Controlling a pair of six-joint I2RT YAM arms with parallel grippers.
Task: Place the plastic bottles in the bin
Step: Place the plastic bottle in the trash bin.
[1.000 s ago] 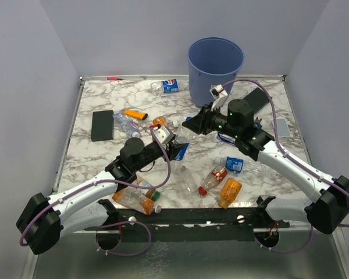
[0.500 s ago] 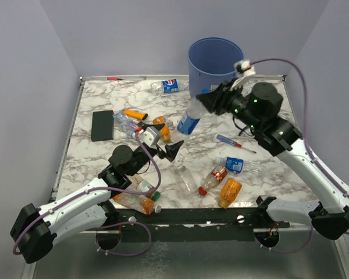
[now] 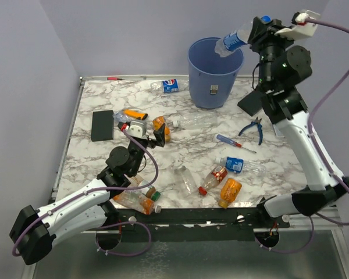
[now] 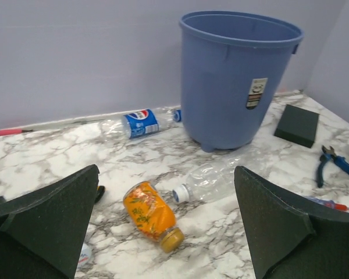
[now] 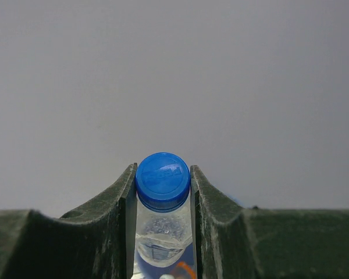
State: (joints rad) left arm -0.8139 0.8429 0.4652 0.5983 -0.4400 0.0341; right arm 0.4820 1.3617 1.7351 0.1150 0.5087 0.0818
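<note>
- Blue-capped clear bottle [image 3: 234,39] is pinched at its neck by the right end effector [image 3: 257,29], high off the worktop [image 3: 93,168]. It slants with the cap uppermost and the base down toward the mouth of the blue bin [image 3: 215,78].
- Right arm is stretched steeply upward, with its wrist above the bin's right rim.
- Right wrist view: the two fingers are broad, pressed against either side of the cap. The bottle's lower body is cut off by the frame's bottom edge, and bare wall and part of the blue bin lie behind.
- Left arm lies low and reaches forward over the worktop. The left end effector [image 3: 146,129] is spread wide and holds nothing.
- Left wrist view: an orange bottle [image 4: 148,212] lies between the two fingers, apart from both. A clear crushed bottle [image 4: 221,177] lies just beyond it, and a blue-labelled bottle [image 4: 141,123] lies by the back wall.
- Bin stands at the worktop's far edge, upright.
- Orange bottles [image 3: 134,200] at the near edge are partly hidden under the left forearm.
- Right arm covers part of a black slab [image 3: 250,103].
- More bottles [image 3: 221,183] lie scattered near the front.
</note>
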